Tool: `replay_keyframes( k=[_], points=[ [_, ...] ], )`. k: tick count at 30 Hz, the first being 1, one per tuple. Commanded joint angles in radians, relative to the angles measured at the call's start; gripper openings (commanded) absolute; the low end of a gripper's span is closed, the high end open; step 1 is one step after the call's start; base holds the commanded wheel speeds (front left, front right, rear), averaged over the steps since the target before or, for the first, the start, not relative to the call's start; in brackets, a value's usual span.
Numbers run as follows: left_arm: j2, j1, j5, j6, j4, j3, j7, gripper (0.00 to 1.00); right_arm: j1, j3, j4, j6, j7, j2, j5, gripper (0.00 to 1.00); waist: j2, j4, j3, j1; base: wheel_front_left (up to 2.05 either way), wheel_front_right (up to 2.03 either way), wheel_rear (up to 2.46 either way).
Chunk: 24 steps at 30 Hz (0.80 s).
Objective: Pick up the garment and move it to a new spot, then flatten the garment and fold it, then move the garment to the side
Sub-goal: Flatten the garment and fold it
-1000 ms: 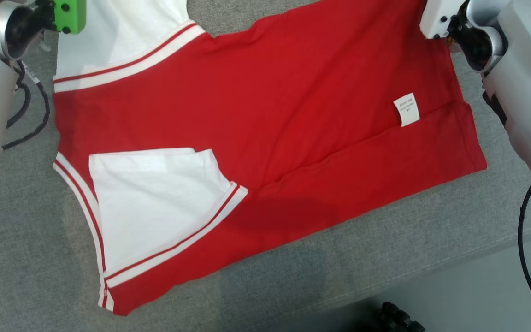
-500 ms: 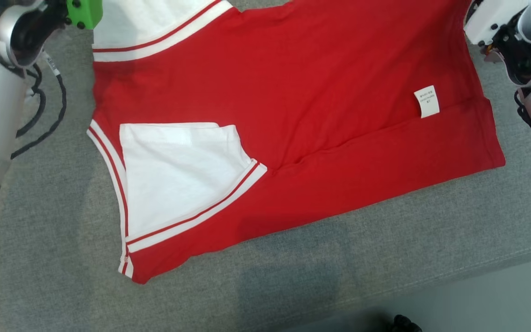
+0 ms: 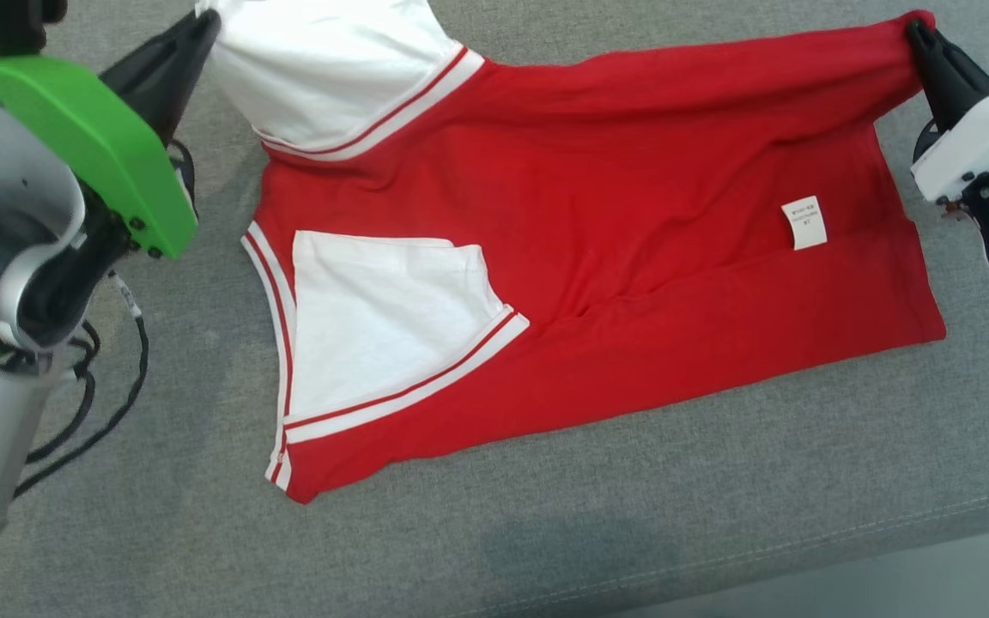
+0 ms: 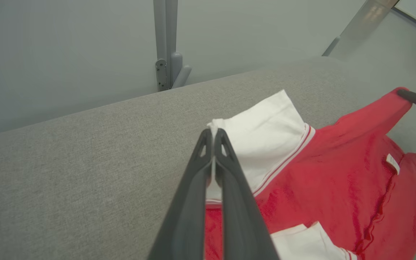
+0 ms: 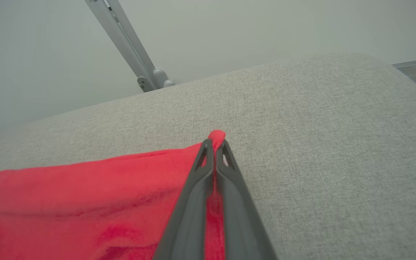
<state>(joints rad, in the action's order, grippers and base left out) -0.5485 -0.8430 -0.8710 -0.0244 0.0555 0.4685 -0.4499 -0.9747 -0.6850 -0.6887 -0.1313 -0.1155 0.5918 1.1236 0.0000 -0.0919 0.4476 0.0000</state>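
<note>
From my head I see the whole red and white T-shirt (image 3: 597,257) spread on the grey fabric-covered counter (image 3: 718,515), with its care label (image 3: 804,222) showing towards the hem and the near sleeve (image 3: 383,326) folded in over the red body. My wrist views do not take in the full shirt. They show each pinch close up, and behind the counter an upright post (image 4: 166,43) on the left side and a slanted strut (image 5: 121,39) on the right.

The shirt's long axis runs across me, with the sleeves towards my left and the hem towards my right.

My left end effector (image 3: 207,26) is clamped tight on the outer corner of the white far sleeve (image 3: 331,77). My right end effector (image 3: 917,33) is clamped on the far hem corner, where a nub of red cloth pokes past the tips. The far edge stretches between the two grips, and the rest of the shirt lies on the counter nearer to me than both.
</note>
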Motion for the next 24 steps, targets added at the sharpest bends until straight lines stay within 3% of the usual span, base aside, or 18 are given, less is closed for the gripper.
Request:
replay_keyframes(
  k=[1,12,24],
  points=[
    [-0.015,0.049,-0.008,0.015,-0.037,-0.006,0.005,0.00,0.029,-0.009,0.013,0.001,-0.014,0.015,0.015,0.00,0.0000,0.018,-0.022,0.0000,0.00,0.00,0.00],
    [-0.051,0.388,-0.052,0.135,-0.304,-0.021,0.054,0.00,0.160,-0.063,0.076,0.001,-0.081,0.101,0.083,0.00,0.0000,0.037,-0.048,0.0000,0.00,0.00,0.00],
    [-0.025,0.566,-0.097,0.182,-0.358,-0.038,0.129,0.00,0.223,-0.092,0.031,0.001,-0.127,0.092,0.123,0.00,0.0000,0.044,-0.037,0.0000,0.00,0.00,0.00]
  ],
)
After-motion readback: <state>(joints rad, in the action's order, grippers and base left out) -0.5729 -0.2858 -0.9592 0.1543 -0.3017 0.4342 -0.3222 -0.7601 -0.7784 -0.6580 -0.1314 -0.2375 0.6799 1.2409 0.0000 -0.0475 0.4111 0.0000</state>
